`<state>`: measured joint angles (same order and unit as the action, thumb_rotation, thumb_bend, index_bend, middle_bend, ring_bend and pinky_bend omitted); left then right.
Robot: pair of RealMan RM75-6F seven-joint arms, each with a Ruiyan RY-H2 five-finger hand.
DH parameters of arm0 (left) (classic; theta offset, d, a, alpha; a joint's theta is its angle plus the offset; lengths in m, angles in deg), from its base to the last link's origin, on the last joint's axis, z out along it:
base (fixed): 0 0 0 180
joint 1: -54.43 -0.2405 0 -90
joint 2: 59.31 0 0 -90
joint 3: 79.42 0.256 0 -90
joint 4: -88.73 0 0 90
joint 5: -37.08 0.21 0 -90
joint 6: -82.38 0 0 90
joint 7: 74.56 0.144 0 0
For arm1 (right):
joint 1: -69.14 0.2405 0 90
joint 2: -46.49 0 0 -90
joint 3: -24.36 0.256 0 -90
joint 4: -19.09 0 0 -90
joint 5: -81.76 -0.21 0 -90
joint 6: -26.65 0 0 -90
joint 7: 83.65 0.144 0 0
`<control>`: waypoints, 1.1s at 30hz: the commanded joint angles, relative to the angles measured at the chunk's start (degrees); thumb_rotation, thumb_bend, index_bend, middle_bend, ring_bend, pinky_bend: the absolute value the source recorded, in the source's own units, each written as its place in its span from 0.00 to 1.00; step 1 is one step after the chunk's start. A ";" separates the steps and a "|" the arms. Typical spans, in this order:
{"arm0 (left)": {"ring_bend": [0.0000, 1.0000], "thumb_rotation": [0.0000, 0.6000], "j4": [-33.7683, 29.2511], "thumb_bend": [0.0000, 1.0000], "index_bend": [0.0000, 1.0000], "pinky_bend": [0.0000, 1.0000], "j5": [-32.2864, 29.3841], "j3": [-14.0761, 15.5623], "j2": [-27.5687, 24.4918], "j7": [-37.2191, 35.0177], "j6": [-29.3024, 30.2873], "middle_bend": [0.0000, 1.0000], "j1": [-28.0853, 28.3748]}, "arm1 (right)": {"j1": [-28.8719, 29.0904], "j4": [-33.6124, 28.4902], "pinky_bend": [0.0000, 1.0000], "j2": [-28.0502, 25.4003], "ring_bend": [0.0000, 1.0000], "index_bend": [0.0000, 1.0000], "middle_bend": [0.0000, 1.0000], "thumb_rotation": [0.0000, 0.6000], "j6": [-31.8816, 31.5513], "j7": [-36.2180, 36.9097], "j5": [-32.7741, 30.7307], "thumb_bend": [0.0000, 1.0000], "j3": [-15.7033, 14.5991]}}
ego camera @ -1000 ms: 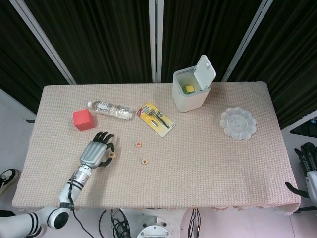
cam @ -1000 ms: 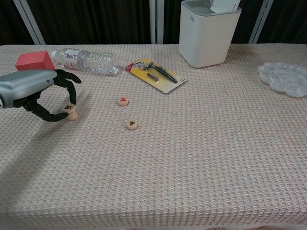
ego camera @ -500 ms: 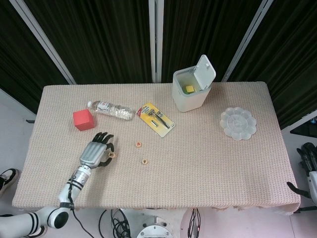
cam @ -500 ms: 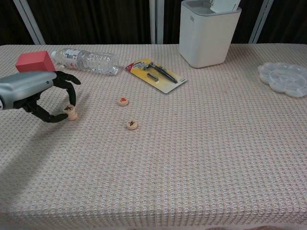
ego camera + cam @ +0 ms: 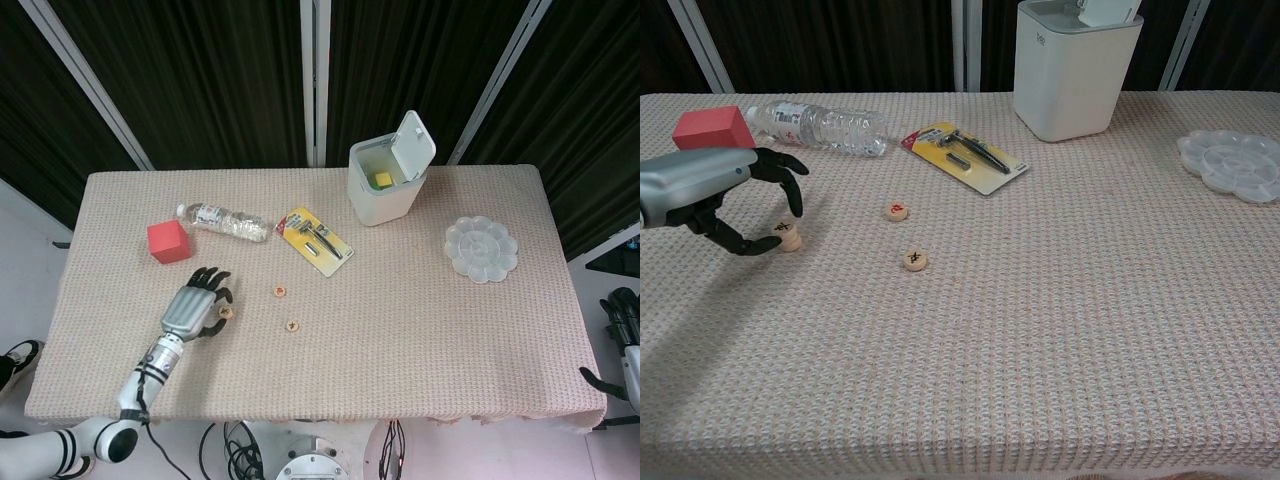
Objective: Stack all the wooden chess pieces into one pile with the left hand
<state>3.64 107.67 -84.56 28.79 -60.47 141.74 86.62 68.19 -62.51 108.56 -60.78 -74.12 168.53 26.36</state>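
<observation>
A counter [image 5: 430, 340] under a bumpy, woven, sandy-pink cloth. On it, four small round wooden chess pieces, pale and flat like thick coins. First chess piece [image 5: 788, 237], with a black mark on top: sits on a fourth piece on the left side, right at the tips of the left hand [image 5: 700, 195]. Looks a bit higher than the two loose ones. Hand itself shiny silver on the back, with thin black fingers [image 5: 780, 165]. Fingers apart and curved like a claw, not clamped on anything. Thumb tip down low, touching or just beside the piece's left side; one fingertip just above its top, with a tiny gap. Second chess piece [image 5: 897, 211], with a red mark: lies near, out to the right of the fingers. Third chess piece [image 5: 915, 260], with a black mark: lies near the red-marked one, a little closer to the front edge. Only the first stacked on another as far as can be seen. Farther back: a red block [image 5: 710, 127] with flat sides, a clear crinkly plastic bottle [image 5: 820, 127] lying on its side, a yellow card [image 5: 962, 157] with a dark metal tool on it, a white plastic bin [image 5: 1076, 70] with its lid up, and a clear round tray [image 5: 1232, 163] shaped like a flower. Right hand [image 5: 622, 320] off past the counter's right edge, dark; cannot tell how its fingers are.
</observation>
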 commanded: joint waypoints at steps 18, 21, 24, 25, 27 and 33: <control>0.00 1.00 2.78 0.32 0.39 0.00 7.28 0.58 11.82 -0.17 -3.55 0.08 5.73 | -0.23 0.62 0.00 0.18 0.00 0.00 0.00 1.00 -0.14 0.98 0.37 0.07 -0.32; 0.00 1.00 4.67 0.32 0.38 0.00 6.86 -0.20 13.22 -0.15 -3.98 0.08 6.46 | -0.23 1.02 0.00 0.13 0.00 0.00 0.00 1.00 0.20 1.77 0.26 0.07 -0.41; 0.00 1.00 6.01 0.32 0.37 0.00 6.26 -0.81 14.21 -0.45 -4.17 0.08 6.80 | -0.13 1.26 0.00 0.23 0.00 0.00 0.00 1.00 0.43 2.12 0.33 0.07 -0.47; 0.00 1.00 6.55 0.32 0.37 0.00 6.11 -0.87 14.47 -0.49 -4.33 0.08 6.91 | -0.10 1.30 0.00 0.25 0.00 0.00 0.00 1.00 0.45 2.24 0.39 0.07 -0.49; 0.00 1.00 7.64 0.32 0.37 0.00 5.90 -0.97 14.94 -0.54 -4.49 0.08 7.09 | -0.07 1.42 0.00 0.24 0.00 0.00 0.00 1.00 0.44 2.41 0.36 0.07 -0.42; 0.00 1.00 8.38 0.32 0.36 0.00 5.65 -1.40 14.74 -0.65 -4.29 0.08 7.32 | 0.00 1.72 0.00 0.05 0.00 0.00 0.00 1.00 0.75 2.78 0.00 0.07 -0.28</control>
<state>12.02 113.43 -85.94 43.67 -61.27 137.59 93.86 68.19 -60.81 108.61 -60.03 -71.35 168.53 26.08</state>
